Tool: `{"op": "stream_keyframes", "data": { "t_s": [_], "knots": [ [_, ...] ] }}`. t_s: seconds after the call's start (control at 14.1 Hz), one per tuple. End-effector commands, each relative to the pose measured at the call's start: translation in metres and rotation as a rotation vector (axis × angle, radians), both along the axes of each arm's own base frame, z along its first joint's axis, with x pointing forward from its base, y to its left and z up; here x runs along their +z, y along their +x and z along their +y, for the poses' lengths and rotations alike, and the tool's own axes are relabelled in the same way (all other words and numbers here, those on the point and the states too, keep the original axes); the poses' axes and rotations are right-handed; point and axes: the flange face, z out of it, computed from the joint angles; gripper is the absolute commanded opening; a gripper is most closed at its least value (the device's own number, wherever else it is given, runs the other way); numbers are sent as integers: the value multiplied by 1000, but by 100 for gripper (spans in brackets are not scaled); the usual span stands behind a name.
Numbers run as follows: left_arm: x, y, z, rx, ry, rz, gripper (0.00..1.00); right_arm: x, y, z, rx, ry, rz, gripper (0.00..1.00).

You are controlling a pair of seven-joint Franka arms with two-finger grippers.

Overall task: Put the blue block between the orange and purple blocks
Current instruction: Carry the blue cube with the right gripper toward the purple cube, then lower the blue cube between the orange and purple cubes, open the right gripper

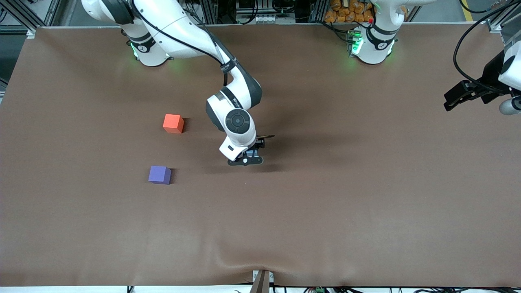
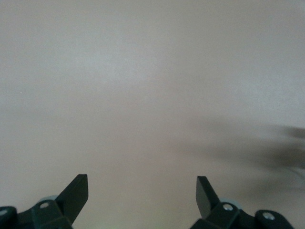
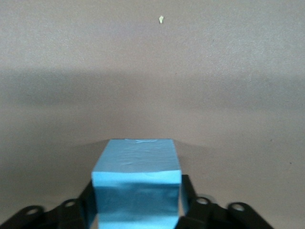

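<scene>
The blue block (image 3: 136, 186), a light sky-blue cube, sits between the fingers of my right gripper (image 3: 137, 200), which are closing on its two sides. In the front view the right gripper (image 1: 246, 158) is down at the tabletop near the middle and covers most of the cube. The orange block (image 1: 173, 123) and the purple block (image 1: 159, 175) rest on the table apart from each other, toward the right arm's end from that gripper; the purple one is nearer the front camera. My left gripper (image 1: 451, 102) waits, raised, at the left arm's end, and stands open (image 2: 142, 191) over bare cloth.
A brown cloth (image 1: 325, 203) covers the whole table. A small bracket (image 1: 261, 280) stands at the table edge nearest the front camera.
</scene>
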Motion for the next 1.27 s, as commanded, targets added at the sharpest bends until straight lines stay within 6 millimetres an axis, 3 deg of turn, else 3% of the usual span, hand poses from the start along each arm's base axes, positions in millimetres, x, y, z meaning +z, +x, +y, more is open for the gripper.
{"op": "stream_keyframes", "data": {
  "t_s": [0.0, 0.14, 0.28, 0.5, 0.64, 0.92, 1.2],
  "knots": [
    [1, -1, -1, -18, -13, -13, 100, 2, -2, 0, -47, -5, -2, 31],
    [2, -1, -1, -19, -14, -14, 100, 17, 10, -12, -77, 4, -12, 27],
    [-2, 2, -1, -19, -15, -17, 100, 47, 31, -48, -134, 20, -26, 27],
    [-3, 3, -1, -16, -27, -14, 100, 96, 56, -137, -220, 45, -45, 27],
    [-3, 3, -1, -16, -27, -13, 100, 111, 56, -188, -190, 52, -39, 27],
    [-5, 4, -3, -19, -29, -13, 100, 91, 38, -281, -188, 34, 32, 27],
    [-7, 6, -3, -20, -30, -14, 100, 59, 31, -339, -174, 29, 93, 27]
  ]
}}
